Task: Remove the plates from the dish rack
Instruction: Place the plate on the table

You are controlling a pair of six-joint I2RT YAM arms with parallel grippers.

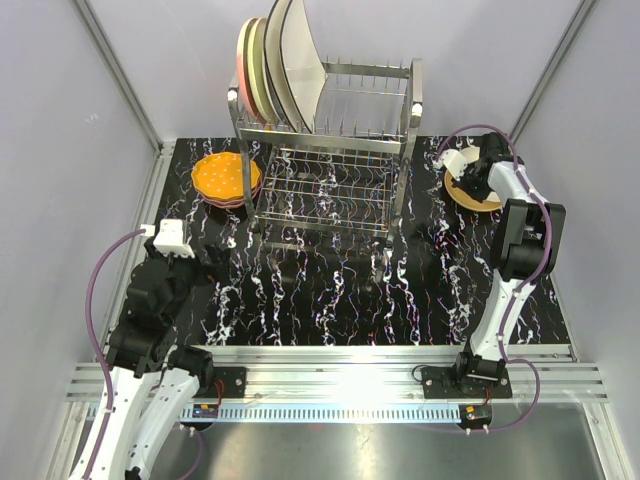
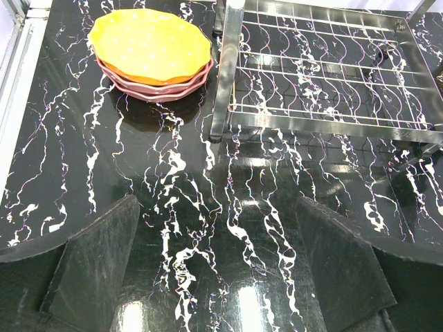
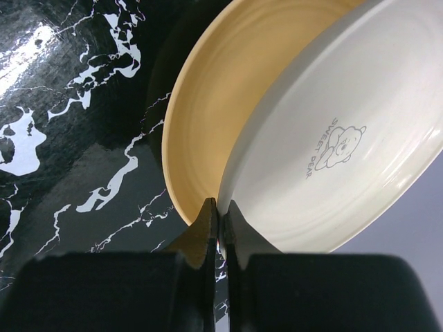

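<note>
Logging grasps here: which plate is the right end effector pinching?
The white plate with the bear print, its rim pinched by the right end effector; the tan plate under it lies ungripped.

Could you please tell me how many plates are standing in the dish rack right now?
4, all upright at the left end of the top tier of the dish rack: from the left, pink plate, cream plate, dark-rimmed plate, large cream plate. They overlap; more may hide.

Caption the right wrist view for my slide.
Right gripper pinches the rim of a white plate, held over a tan plate.
</note>
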